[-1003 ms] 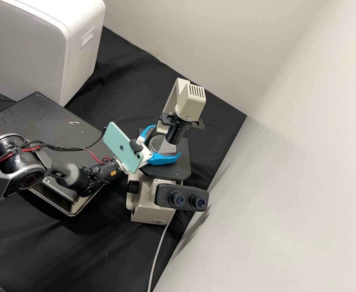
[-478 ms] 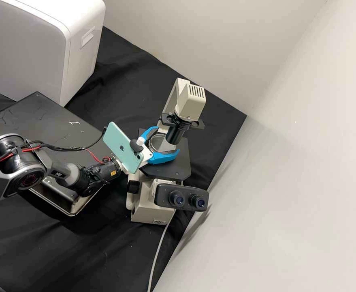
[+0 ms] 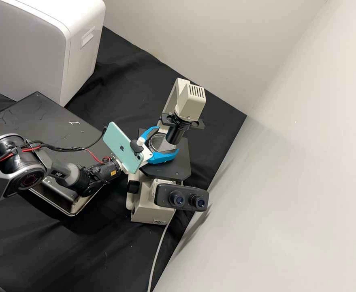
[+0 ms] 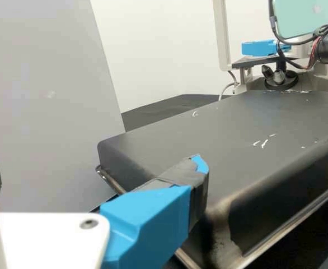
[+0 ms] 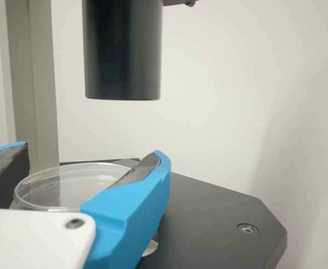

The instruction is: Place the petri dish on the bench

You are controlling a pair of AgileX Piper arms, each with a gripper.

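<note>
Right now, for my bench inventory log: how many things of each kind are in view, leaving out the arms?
Petri dish: 1
Microscope: 1
White cabinet: 1
Black tray: 1
Total: 4

Black condenser tube (image 5: 122, 50) hangs close over petri dish (image 5: 63, 185) on microscope stage (image 5: 220, 224); narrow gap between. Pale column (image 5: 32, 78) stands just behind dish. Right gripper (image 3: 166, 142) clasps dish under tube. Wall (image 3: 307, 162) hems microscope's right. Open black tabletop (image 3: 64, 251) nearer camera; dark tray (image 3: 44, 117), white box (image 3: 40, 44) crowd left.
</note>
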